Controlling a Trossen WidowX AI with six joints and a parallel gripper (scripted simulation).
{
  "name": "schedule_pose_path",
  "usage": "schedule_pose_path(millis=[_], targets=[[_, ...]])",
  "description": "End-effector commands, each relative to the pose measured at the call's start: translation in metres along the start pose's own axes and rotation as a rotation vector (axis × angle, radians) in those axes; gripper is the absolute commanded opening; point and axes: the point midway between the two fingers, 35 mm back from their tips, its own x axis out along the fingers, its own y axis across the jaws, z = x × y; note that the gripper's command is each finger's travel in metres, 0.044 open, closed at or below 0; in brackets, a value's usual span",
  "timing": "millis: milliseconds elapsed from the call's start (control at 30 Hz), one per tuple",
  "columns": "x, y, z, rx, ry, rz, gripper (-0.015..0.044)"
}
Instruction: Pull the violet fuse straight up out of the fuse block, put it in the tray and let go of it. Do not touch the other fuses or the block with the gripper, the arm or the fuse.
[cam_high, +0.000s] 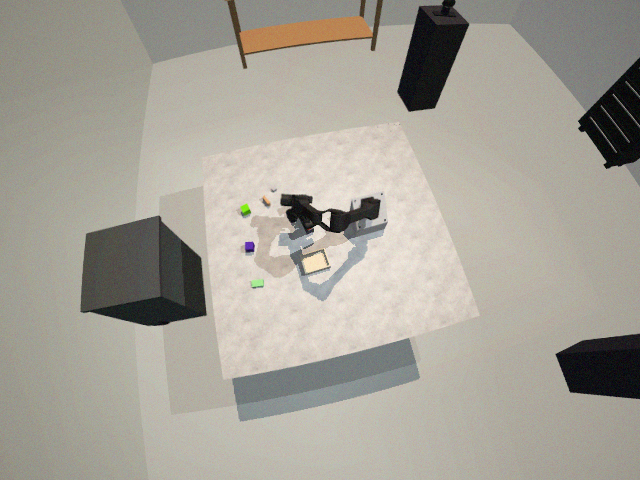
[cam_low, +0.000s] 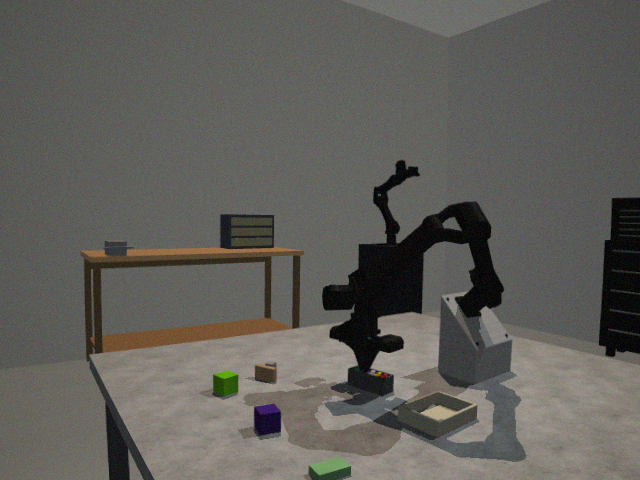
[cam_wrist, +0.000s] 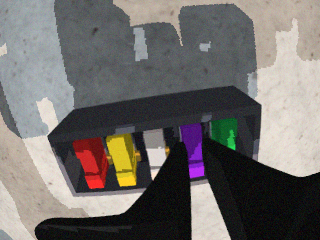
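The violet fuse (cam_wrist: 193, 145) stands in the black fuse block (cam_wrist: 165, 107) (cam_low: 364, 383), between a white fuse (cam_wrist: 154, 145) and a green fuse (cam_wrist: 224, 132). My gripper (cam_wrist: 192, 148) (cam_low: 364, 368) points down at the block and is shut on the violet fuse, one finger on each side of it. The fingertips partly cover the white and green fuses in the wrist view; whether they touch them cannot be told. A yellow fuse (cam_wrist: 121, 157) and a red fuse (cam_wrist: 91, 160) stand farther left. The beige tray (cam_high: 315, 262) (cam_low: 437, 428) holds no fuse.
The tray stands close to the block, on the table (cam_high: 361, 304). A green cube (cam_high: 245, 209) (cam_low: 225, 383), a purple cube (cam_high: 249, 246) (cam_low: 267, 419), a light green block (cam_high: 257, 283) (cam_low: 329, 469) and an orange piece (cam_high: 266, 200) (cam_low: 265, 373) lie farther out. The grey arm base (cam_low: 465, 346) stands behind the tray.
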Motion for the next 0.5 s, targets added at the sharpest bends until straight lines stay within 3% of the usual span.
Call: schedule_pose_path(millis=[0,467], targets=[[-0.0015,0.0000,0.0001,-0.001,0.000,0.000,0.0000],[-0.0084,-0.0003,0.0003,0.001,0.001,0.000,0.0000]])
